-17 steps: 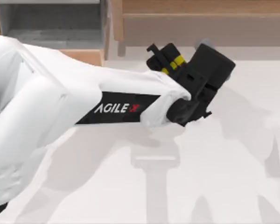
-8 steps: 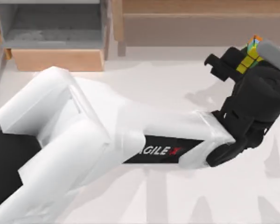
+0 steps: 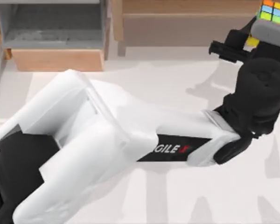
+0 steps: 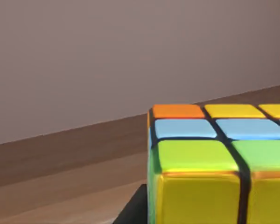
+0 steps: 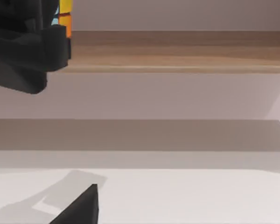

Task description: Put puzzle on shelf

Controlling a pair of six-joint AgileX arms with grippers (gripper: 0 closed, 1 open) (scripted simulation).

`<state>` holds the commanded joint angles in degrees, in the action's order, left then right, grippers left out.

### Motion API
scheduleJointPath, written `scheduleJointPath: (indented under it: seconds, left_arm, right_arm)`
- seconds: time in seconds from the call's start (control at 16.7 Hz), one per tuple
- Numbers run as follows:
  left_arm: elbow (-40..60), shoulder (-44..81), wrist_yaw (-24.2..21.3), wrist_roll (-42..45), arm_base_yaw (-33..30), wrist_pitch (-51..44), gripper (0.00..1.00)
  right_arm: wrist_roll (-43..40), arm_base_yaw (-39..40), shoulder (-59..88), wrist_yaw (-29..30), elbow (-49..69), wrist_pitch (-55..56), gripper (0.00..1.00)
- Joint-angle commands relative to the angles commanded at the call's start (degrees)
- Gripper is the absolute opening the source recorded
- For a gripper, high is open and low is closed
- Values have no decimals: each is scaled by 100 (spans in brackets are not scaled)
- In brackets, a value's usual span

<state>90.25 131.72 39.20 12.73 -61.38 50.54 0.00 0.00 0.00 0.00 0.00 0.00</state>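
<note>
Seen from above, the left arm stretches from the lower left across the pale bench [image 3: 130, 196] to the upper right. Its black left pincer [image 3: 252, 39] is raised at the front edge of the shelf [image 3: 177, 7], the long brown wooden ledge along the far side. The puzzle [image 3: 274, 11], a cube of orange, blue, green and yellow squares, sits clenched in that pincer, at the far right, level with the shelf's top. One black finger [image 3: 226, 49] juts out to the left of the cube. At far left stands a grey-walled cubby [image 3: 51, 28] with a light-wood front board.

From the left wrist, the puzzle [image 4: 219, 163] looms very near, with a row of orange and yellow squares farthest from the camera, then blue, then green, and a yellow face toward the camera. A dark finger edge [image 4: 133, 210] touches its near corner. Brown wood and a plain wall lie beyond it.

From the right wrist, the shelf [image 5: 177, 51] runs across as a wooden ledge. The left pincer [image 5: 30, 46] hangs before it, with a sliver of puzzle [image 5: 65, 16] above the black body. A dark part of the right pincer [image 5: 79, 207] shows low over the bench; whether it is released or clenched I cannot tell.
</note>
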Motion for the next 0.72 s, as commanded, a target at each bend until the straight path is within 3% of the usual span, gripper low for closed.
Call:
scheduleJointPath:
  seconds: [0.3, 0.72]
  left_arm:
    - [115, 346, 338, -177, 549, 670, 0]
    - [115, 682, 735, -315, 1168, 871, 0]
  right_arm:
    - [0, 0, 0, 0, 0, 0, 100]
    - [0, 0, 0, 0, 0, 0, 100]
